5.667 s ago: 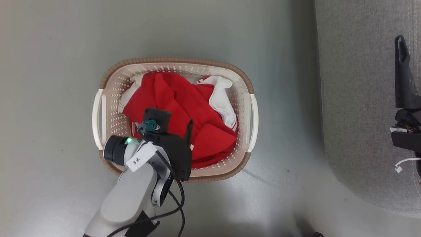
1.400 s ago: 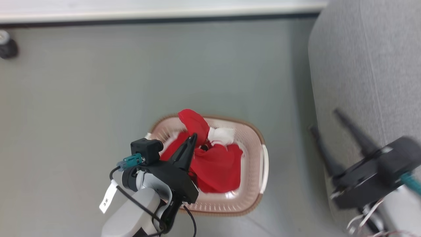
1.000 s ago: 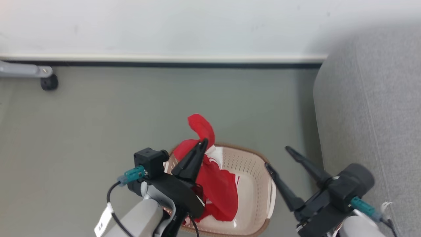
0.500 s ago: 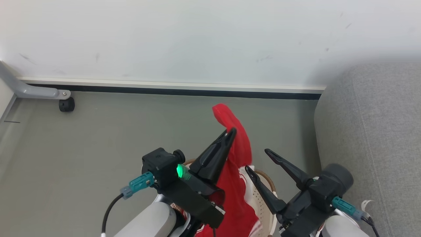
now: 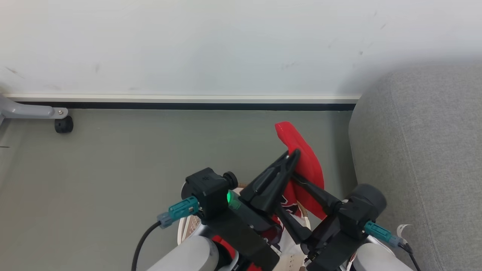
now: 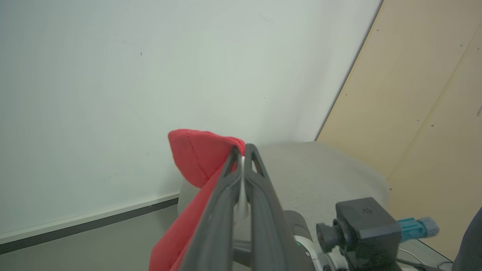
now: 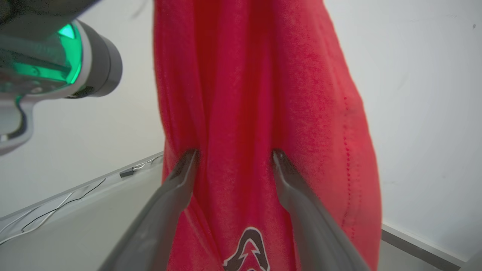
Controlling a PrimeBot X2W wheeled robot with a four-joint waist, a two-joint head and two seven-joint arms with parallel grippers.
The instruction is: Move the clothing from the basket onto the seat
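Red clothing [image 5: 307,165] hangs over the basket [image 5: 187,226], beside the seat [image 5: 421,150].
The left gripper [image 5: 293,155] has its fingers pinched tight on a folded top edge with a stitched seam. From there the cloth hangs in long soft folds, clear of the seat. A sliver of white shows between those fingers [image 6: 260,195]. The right gripper [image 7: 233,156] is spread, with one finger on each side of the hanging folds, just above a black-and-white logo [image 7: 246,250].

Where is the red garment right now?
Head view, centre-right: the red garment hangs pinched in the left hand, open right hand straddling it, left of the grey seat.
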